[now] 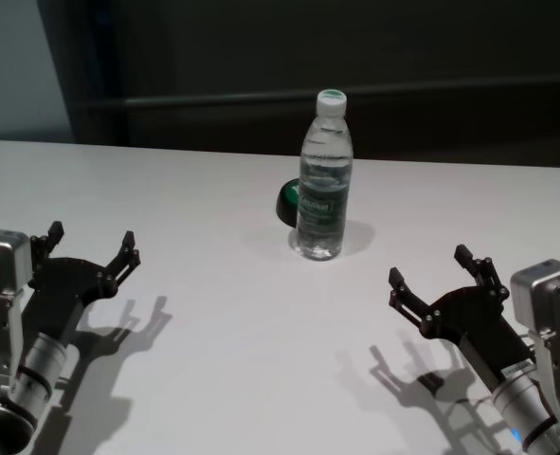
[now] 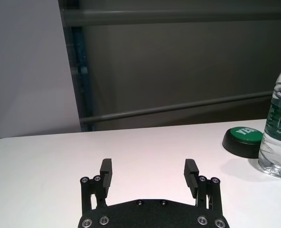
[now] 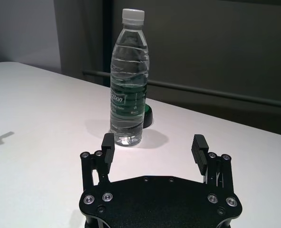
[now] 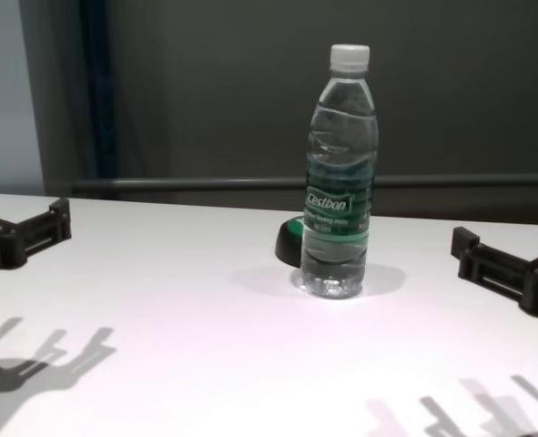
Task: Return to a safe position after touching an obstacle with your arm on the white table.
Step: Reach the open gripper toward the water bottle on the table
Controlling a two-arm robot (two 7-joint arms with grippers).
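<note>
Both grippers sit nearest in the head view: left gripper (image 1: 88, 245) near left, right gripper (image 1: 441, 275) near right, fingers spread, holding nothing. Between them, farther back, the water bottle (image 1: 324, 176) stands upright on the white table (image 1: 213, 332). Chest view: a black-and-green dome (image 4: 289, 242) sits just behind the bottle.

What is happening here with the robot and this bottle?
Nothing is held right now. The bottle stands upright mid-table, with a small black-and-green dome just behind it. The left gripper and right gripper hover open on either side, nearer the robot, well apart from the bottle, touching nothing.
</note>
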